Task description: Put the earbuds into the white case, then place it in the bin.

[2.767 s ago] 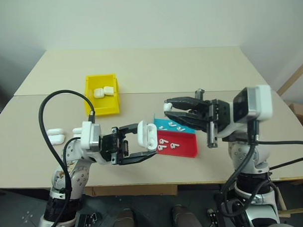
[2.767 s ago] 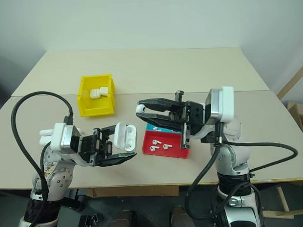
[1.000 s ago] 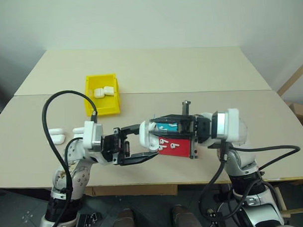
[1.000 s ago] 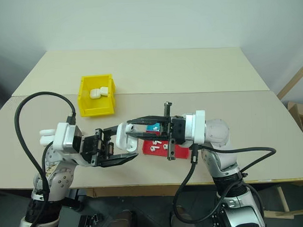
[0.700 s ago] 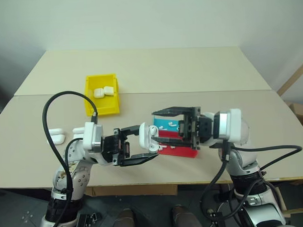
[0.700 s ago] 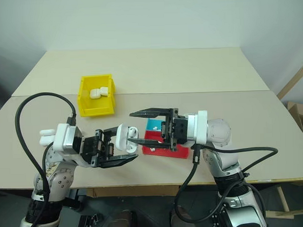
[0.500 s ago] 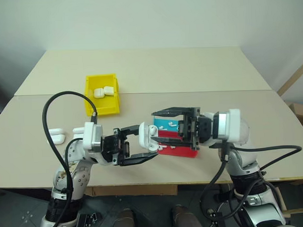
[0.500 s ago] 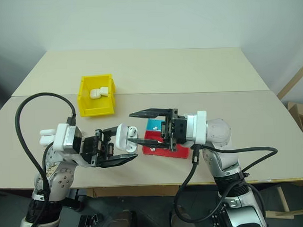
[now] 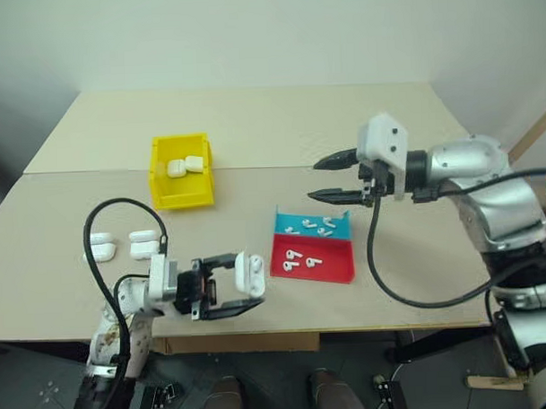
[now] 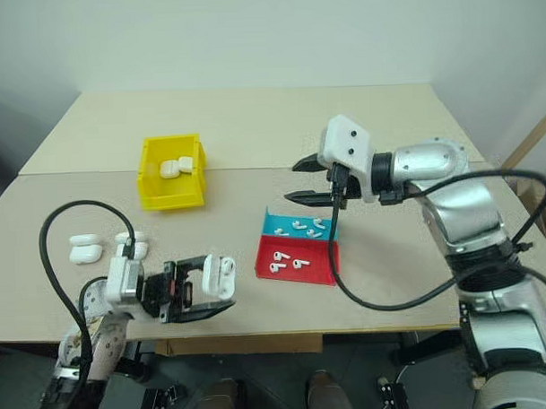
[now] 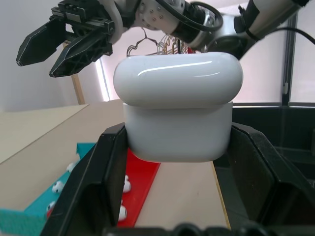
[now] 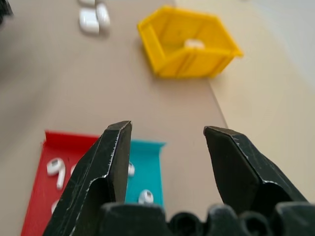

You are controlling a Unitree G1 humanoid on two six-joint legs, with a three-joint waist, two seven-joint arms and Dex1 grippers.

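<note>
glossy rounded white case (image 11: 178,114), black gripper (image 9: 240,292)

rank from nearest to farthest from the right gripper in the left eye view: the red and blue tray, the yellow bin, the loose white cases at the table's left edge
1. The shallow red and blue plastic tray, just below the open right gripper.
2. The small yellow plastic bin, across the table to the robot's left.
3. The loose glossy white cases, farthest, at the left edge.

The left end effector (image 9: 244,283) is hanging low at the near edge, pointing rightward, its two black fingers holding a glossy white case. The right end effector (image 9: 321,179) is reaching out raised and pointing leftward, apparently tilting slightly downward, fingers standing apart and gripping nothing.
</note>
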